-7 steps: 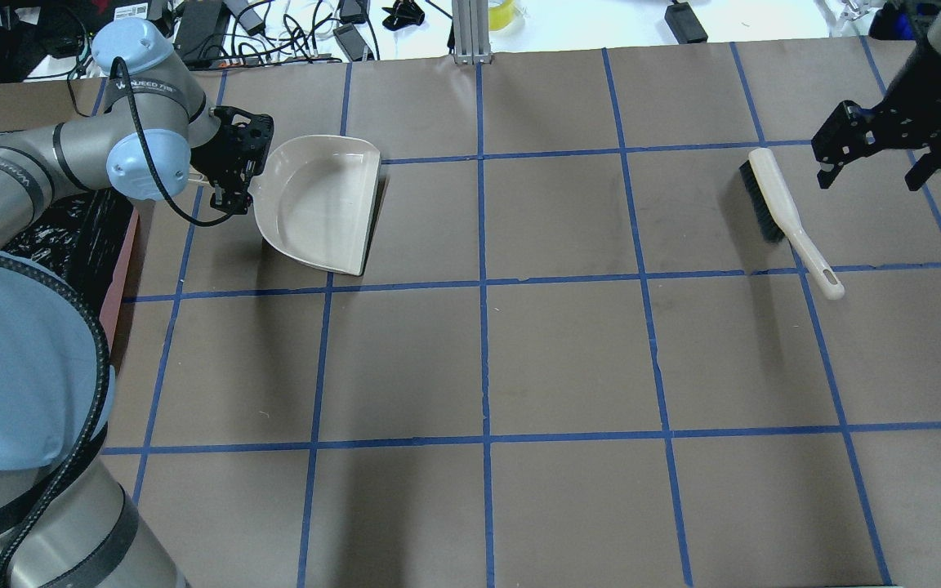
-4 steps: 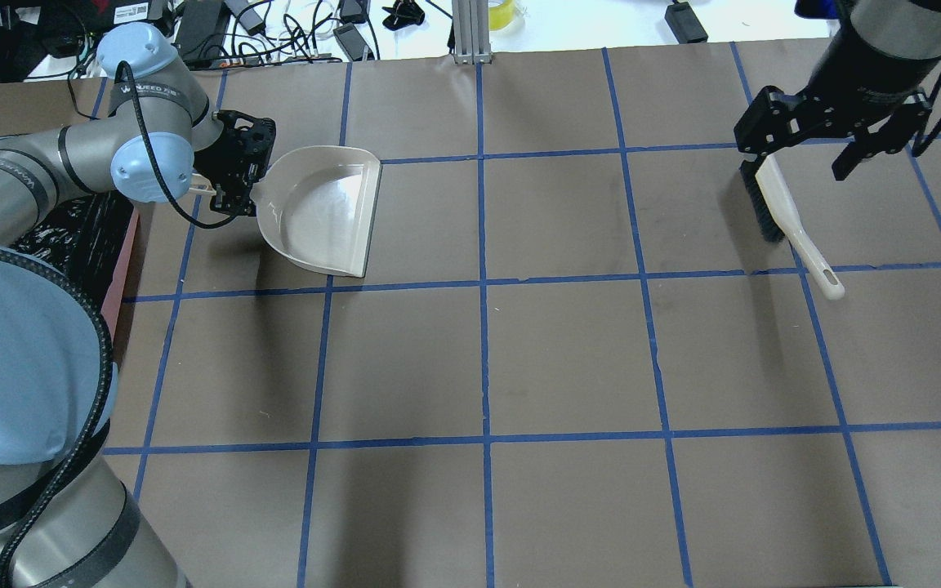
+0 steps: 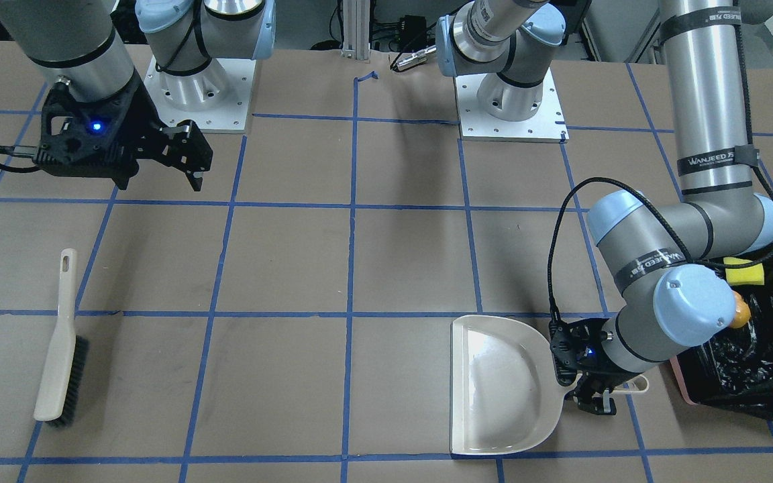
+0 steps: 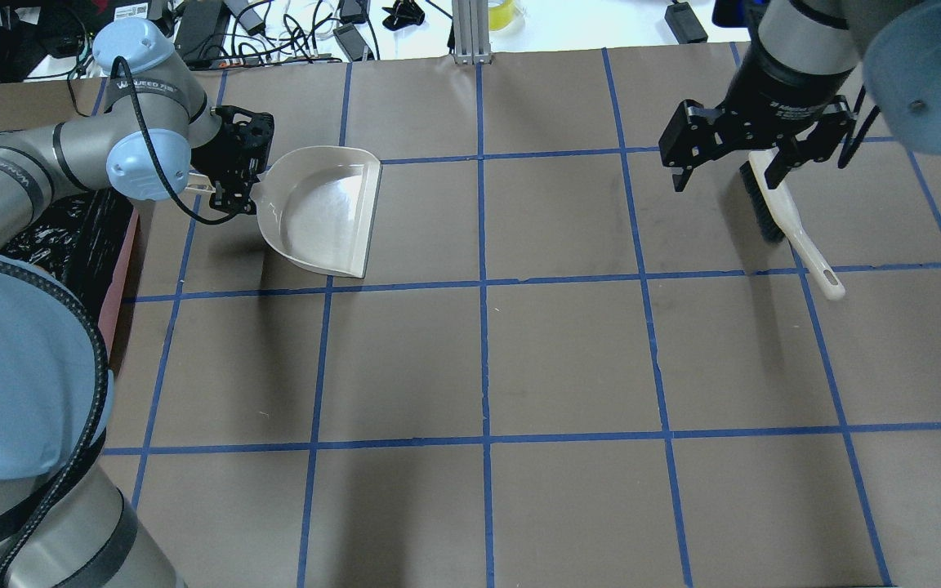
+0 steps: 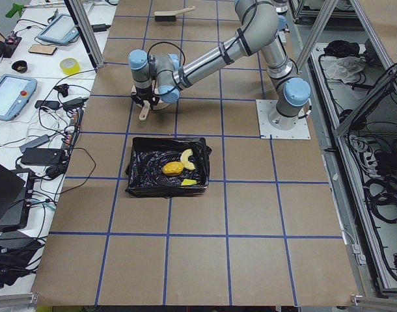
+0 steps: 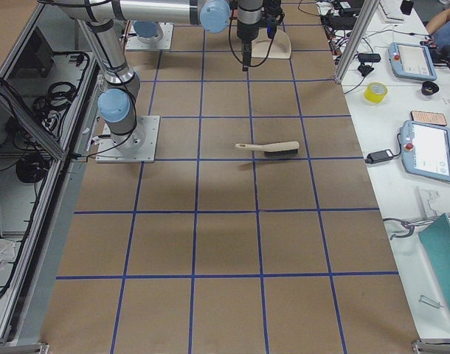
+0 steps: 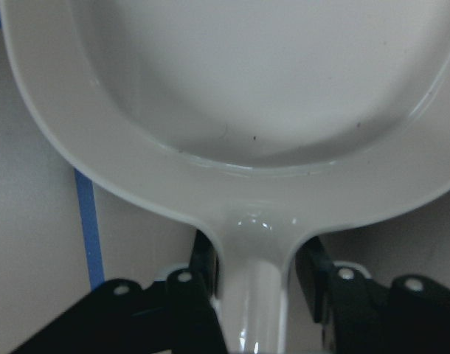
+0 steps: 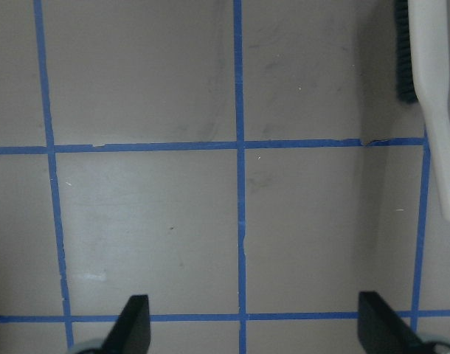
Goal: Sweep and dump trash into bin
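The dustpan [image 4: 323, 208], upper left in the overhead view, is smooth, glossy beige plastic. The brush [image 3: 58, 342] has a matt cream plastic back and dark bristles. The worktop [image 4: 568, 359] looks like matt brown paper, taped in blue. A crinkled, glossy black plastic bag [image 3: 755, 365] lines the bin [image 3: 682, 379].

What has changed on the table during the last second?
The right pincer, open and empty, moved toward the robot's left, near the brush. The dustpan settled slightly flatter. The left pincer let go of the dustpan handle, and the brush did not move.
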You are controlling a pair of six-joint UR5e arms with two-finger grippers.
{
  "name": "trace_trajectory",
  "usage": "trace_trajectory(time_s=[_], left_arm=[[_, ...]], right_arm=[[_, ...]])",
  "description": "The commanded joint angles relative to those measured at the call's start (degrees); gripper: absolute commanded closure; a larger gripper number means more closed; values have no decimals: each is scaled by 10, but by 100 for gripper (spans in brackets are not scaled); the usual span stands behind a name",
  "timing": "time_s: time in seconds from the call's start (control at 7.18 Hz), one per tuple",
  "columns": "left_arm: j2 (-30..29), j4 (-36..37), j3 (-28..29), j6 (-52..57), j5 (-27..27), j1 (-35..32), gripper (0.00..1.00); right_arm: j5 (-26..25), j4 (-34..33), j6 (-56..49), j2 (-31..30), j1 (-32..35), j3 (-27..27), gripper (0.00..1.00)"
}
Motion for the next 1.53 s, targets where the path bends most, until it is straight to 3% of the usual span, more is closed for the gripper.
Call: trace_trajectory(time_s=[0.0, 0.14, 0.42, 0.7, 1.39], left_arm=[[49, -52, 2, -119, 2, -8, 51], [76, -76, 2, -194, 1, -11, 51], [143, -135, -1, -365, 2, -25, 33], [207, -206, -3, -528, -4, -27, 26], [315, -236, -34, -806, 26, -44, 16]], right_arm=[[-1, 0, 15, 1, 13, 0, 0], [-3, -1, 12, 0, 13, 1, 0], [-3, 1, 9, -19, 10, 2, 0], [-3, 0, 9, -20, 8, 2, 0], [-3, -8, 16, -22, 6, 2, 0]])
